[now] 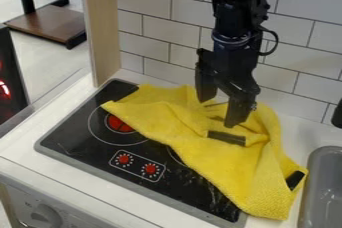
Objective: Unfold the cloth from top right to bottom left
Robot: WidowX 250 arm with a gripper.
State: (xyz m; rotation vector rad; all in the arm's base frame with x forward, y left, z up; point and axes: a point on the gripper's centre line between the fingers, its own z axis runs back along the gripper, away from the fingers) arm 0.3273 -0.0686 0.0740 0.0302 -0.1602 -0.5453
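Observation:
The black gripper [221, 112] hangs over the upper middle of the yellow cloth [214, 157], its two fingers spread apart, so it is open. Whether the fingertips touch the cloth I cannot tell. Rumpled and partly folded, the cloth lies over the back and right side of the black stove top [87, 137]. Its left corner rests by the rear burner, and its lower right end hangs past the stove's right edge onto the counter. Dark patches show within the cloth below the gripper and at its right edge.
A tiled wall [153, 27] stands close behind the arm. At the right edge is a grey sink [324, 187]. A wooden panel [102, 27] rises at the stove's back left, and the white counter [27, 147] borders the stove.

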